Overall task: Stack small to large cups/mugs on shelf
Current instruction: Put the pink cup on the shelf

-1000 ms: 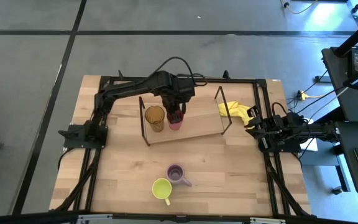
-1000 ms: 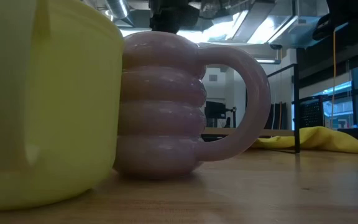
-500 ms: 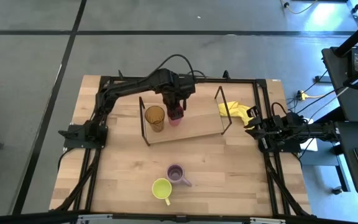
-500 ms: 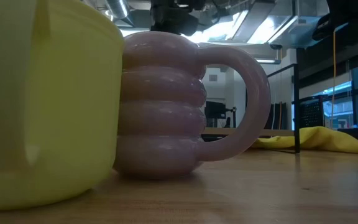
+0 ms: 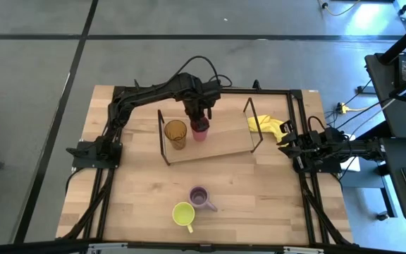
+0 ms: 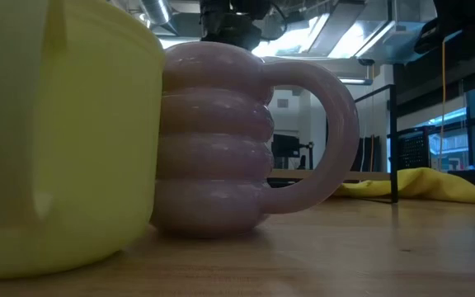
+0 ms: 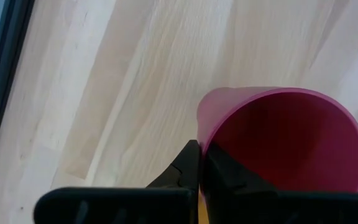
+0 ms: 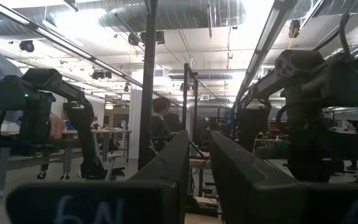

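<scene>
My left gripper [image 5: 198, 118] reaches over the shelf [image 5: 224, 144], a light board with black wire frames at both ends, and is shut on the red cup [image 5: 201, 130]. The amber tumbler [image 5: 175, 134] stands on the shelf just to the cup's left. The pale purple mug [image 5: 200, 197] and the yellow-green mug [image 5: 183, 214] stand side by side near the table's near edge; they fill the low view [image 6: 217, 140] [image 6: 56, 140]. My right gripper [image 8: 199, 146] waits at the table's right edge, open by a narrow gap. My left gripper [image 7: 199, 146] pinches the red cup's rim [image 7: 202, 127], one finger [image 7: 215, 171] inside the cup and one finger [image 7: 188, 168] outside. The fingers come from above, pointing down. The cup [image 7: 284, 143] is mouth up over the shelf board; whether its bottom rests there does not show.
A yellow cloth [image 5: 270, 125] lies beyond the shelf's right wire frame [image 5: 254, 127], near the right arm [image 5: 316, 149]. Black rails [image 5: 111, 190] run along the table's left and right sides. Bare wood lies between the shelf and the two mugs.
My left gripper, still shut on the red cup, has carried it a short way toward the table's far edge, away from the spot right beside the tumbler. The tumbler, both mugs and the right arm have kept still.
</scene>
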Controlling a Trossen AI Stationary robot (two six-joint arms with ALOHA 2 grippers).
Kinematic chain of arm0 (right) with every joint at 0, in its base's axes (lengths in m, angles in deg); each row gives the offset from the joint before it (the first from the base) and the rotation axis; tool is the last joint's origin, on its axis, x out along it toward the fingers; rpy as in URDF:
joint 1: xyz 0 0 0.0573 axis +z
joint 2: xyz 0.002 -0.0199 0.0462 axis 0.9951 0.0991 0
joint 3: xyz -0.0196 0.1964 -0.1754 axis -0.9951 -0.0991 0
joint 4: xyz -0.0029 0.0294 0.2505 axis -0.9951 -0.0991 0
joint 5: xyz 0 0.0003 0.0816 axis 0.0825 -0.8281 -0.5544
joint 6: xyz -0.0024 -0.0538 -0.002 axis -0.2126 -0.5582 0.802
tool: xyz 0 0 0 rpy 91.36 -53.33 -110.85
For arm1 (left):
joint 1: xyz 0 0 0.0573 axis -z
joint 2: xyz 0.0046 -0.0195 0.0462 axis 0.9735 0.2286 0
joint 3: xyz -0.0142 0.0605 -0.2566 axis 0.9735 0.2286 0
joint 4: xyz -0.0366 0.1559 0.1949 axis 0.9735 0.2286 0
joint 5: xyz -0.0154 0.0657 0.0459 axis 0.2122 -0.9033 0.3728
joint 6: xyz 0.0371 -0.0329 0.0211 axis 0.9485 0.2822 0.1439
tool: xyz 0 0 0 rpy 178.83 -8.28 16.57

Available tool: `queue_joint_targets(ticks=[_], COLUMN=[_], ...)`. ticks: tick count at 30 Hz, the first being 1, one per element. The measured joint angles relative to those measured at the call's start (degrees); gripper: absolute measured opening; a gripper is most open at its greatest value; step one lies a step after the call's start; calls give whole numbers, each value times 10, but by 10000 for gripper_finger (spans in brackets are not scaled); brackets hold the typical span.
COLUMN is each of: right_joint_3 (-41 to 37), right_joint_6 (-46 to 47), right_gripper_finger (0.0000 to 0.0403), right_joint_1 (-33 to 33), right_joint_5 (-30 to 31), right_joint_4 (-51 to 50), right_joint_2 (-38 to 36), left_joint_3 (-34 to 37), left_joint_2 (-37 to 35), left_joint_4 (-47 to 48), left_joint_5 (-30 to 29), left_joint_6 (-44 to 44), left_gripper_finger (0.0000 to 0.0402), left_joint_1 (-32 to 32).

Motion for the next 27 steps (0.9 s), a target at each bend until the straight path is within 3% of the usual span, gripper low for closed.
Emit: queue_joint_targets(ticks=[27], right_joint_3=[0], right_joint_6=[0], right_gripper_finger=[67], right_joint_1=[0], right_joint_5=[0], right_joint_4=[0], right_joint_2=[0], left_joint_3=[0], left_joint_2=[0], left_joint_4=[-36], left_joint_5=[9], left_joint_6=[31], left_gripper_finger=[0], left_joint_1=[-13])
